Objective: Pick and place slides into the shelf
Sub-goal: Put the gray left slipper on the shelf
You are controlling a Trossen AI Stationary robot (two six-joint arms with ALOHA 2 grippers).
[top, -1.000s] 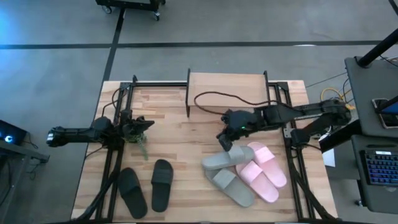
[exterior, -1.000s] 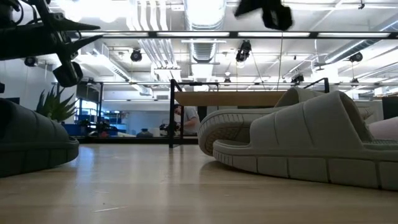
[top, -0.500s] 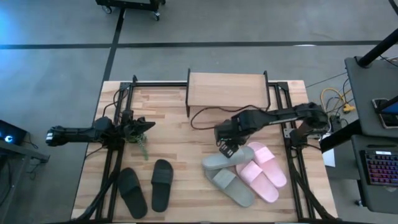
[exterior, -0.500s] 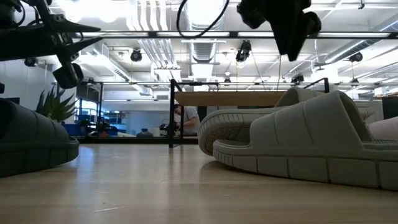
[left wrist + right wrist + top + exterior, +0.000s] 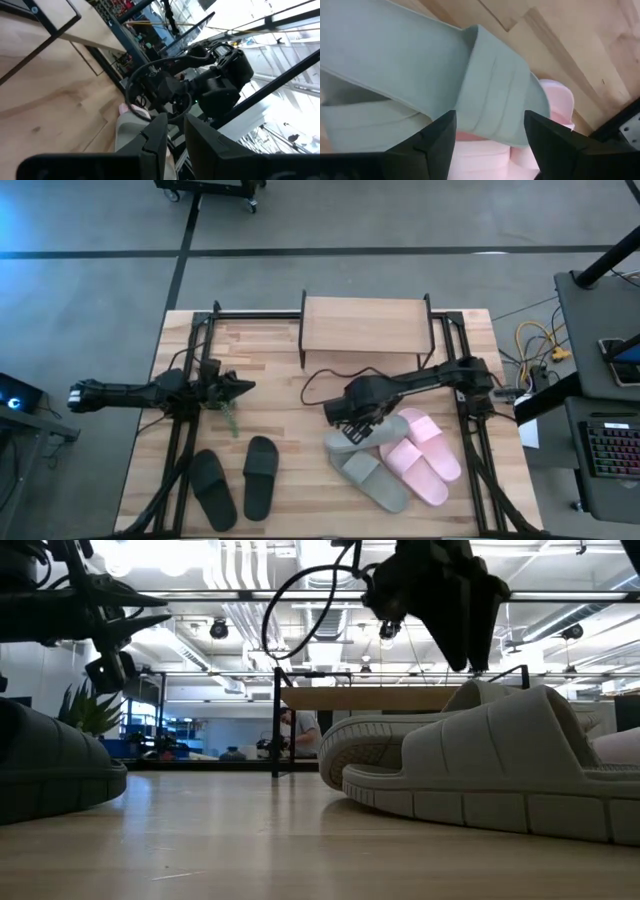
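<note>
The right hand (image 5: 352, 423), fingers spread apart, hangs just above the upper grey slide (image 5: 362, 434), which lies on the table (image 5: 290, 405) in front of the shelf (image 5: 366, 325), overlapping its mate. Likely light and rubbery, best pinched across the strap. The left hand (image 5: 238, 387), fingers together, waits well apart.

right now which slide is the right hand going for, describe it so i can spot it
Look right of centre on the table, below the shelf. In the grey-and-pink heap, it is the upper grey slide, lying crosswise on the others under the open right hand.
</note>
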